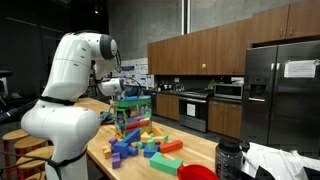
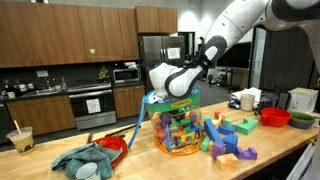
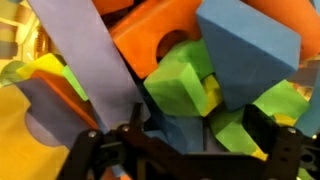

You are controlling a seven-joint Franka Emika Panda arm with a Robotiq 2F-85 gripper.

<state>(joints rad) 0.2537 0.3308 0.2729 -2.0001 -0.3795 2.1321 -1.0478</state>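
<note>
Reaching down inside the clear tub (image 2: 180,128) on the worktop (image 2: 285,142), we are holding our hand (image 2: 158,96) spread open, grasping nothing. In the wrist view a green block (image 3: 180,85) is lying between its fingers (image 3: 92,150), beside a blue block (image 3: 245,45) and an orange block (image 3: 150,35).

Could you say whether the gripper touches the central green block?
Cannot tell: the wrist view shows the gripper overlapping the central green block, hiding any gap.

Exterior views look across counter (image 1: 205,152) toward cabinets from different angles, mid-range; both share arm (image 1: 70,80) and block tub (image 1: 131,112). Wrist view: close, looking down into tub, gripper (image 3: 185,150) at 6 o'clock.
</note>
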